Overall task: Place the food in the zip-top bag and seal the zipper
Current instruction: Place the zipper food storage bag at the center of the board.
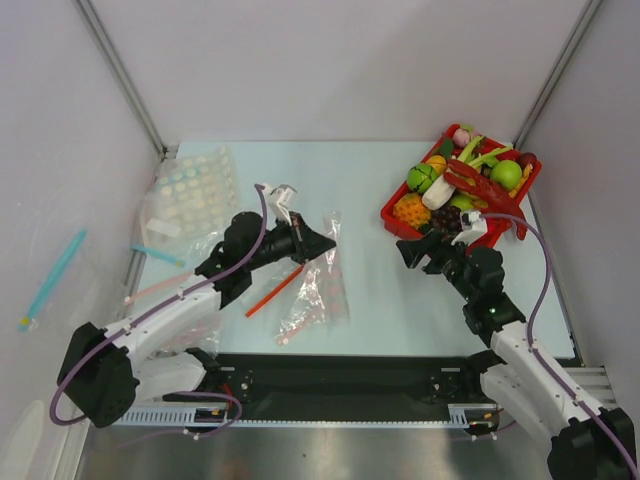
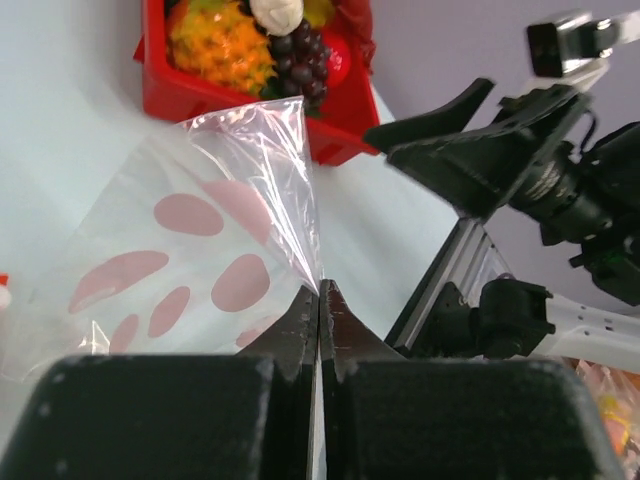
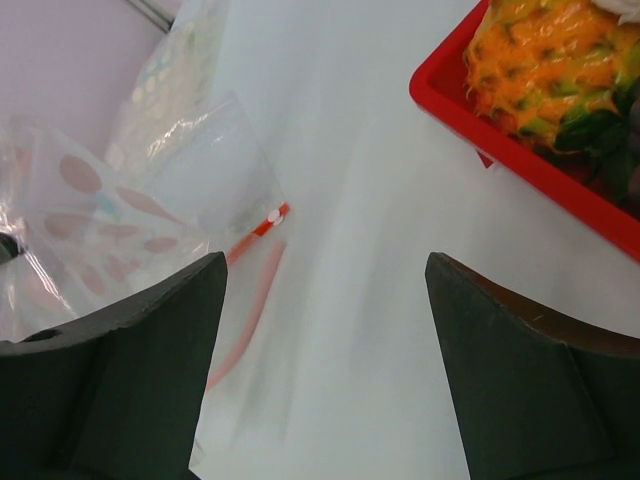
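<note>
My left gripper [image 1: 325, 240] [image 2: 320, 295] is shut on the top edge of the clear crinkly zip-top bag [image 1: 315, 285] [image 2: 200, 230] and holds it lifted; pink ovals show on the plastic. A thin red strip [image 1: 275, 290] lies along the bag's left side, and a pale pink strip [image 3: 250, 310] shows in the right wrist view. The food lies in a red tray [image 1: 395, 215]: the red crayfish [image 1: 480, 185], the purple grape bunch [image 1: 450, 218] [image 2: 300, 60] and a red ball-like fruit [image 2: 338, 62]. My right gripper [image 1: 412, 250] [image 3: 325, 290] is open and empty above the table by the tray's near-left corner.
A clear bag with pastel dots [image 1: 195, 190] lies at the back left, with a blue strip [image 1: 155, 255] and a pale pink strip [image 1: 150, 290] near it. The tray also holds a pineapple [image 3: 550, 60] and several other toy foods. Walls enclose the table.
</note>
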Controlling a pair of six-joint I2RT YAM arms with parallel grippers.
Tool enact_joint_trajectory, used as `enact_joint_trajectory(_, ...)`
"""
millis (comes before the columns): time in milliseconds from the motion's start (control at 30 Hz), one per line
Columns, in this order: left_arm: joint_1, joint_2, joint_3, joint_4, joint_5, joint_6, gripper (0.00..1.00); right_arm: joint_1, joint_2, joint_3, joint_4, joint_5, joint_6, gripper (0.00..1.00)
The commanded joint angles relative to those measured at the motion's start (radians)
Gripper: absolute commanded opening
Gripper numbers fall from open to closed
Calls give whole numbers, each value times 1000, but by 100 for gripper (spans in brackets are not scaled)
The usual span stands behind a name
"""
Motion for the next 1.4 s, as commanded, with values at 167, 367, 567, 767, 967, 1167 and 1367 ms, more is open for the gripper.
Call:
enact_joint_trajectory(167,-115,140,148,87,90,-68,0,32,-3,42,-12,42,-33,86)
enact_joint_trajectory(367,-302,237,339,116,93,-146,0,32,-102,31,-80,157,-36,87)
enact_joint_trajectory(567,-410,246,433,188,125,-270,0,29,-101,48,-128,251,-25,88)
enact_joint_trajectory(767,-363,154,327,284,118,-347,1,29,-139,45,-154,297,-21,88)
enact_joint_trajectory(967,-222,206,52,417,222,-396,1,27,-146,42,-157,303,-22,88)
enact_joint_trajectory(1167,-137,283,-55,420,328,-278,2,27,-126,44,-146,285,-24,88)
enact_joint_trajectory(1367,-129,179,4,91,265,-20,6,27,-119,42,-138,269,-28,87)
